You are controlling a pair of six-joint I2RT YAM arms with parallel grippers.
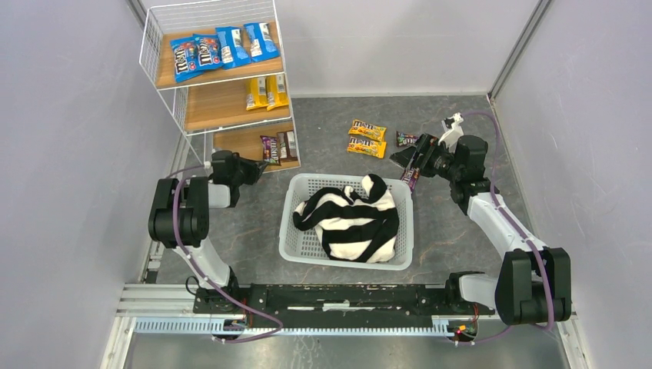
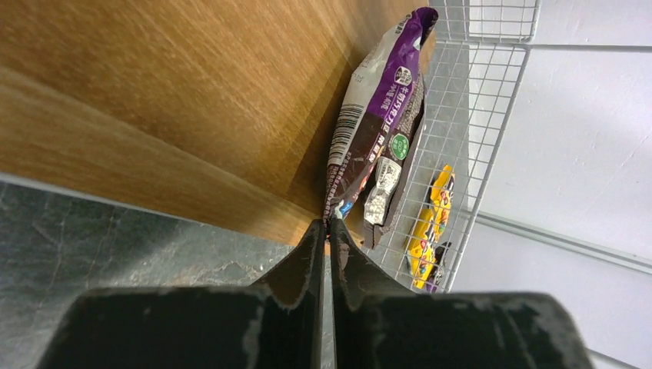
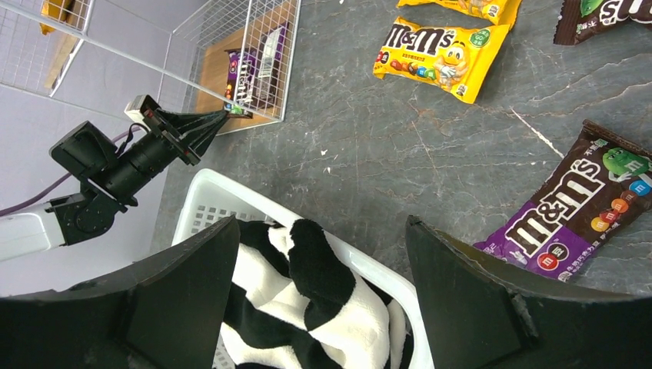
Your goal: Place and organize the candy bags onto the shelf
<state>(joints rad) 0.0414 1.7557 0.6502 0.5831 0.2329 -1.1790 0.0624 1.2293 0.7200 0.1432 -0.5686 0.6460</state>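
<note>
Purple-brown packet [image 2: 377,115] is leaning on the bottom board of the shelf [image 2: 192,92]. The left gripper [image 2: 328,224] is nosing its lower corner, jaws pressed together; whether they are nipping foil I cannot tell. The right gripper [image 3: 321,227] is hanging with jaws spread near a brown packet [image 3: 577,207] on the dark marbled surface [image 3: 384,154], likely the next pick: descending, closing, carrying across. Yellow packets [image 1: 367,138] are lying nearby; pale grey walls [image 1: 69,115] are enclosing everything.

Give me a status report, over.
Left pincer shut, tips at purple bag on bottom shelf. Right pincer open, empty. Four bags loose on table. Basket with cloth mid-table.
</note>
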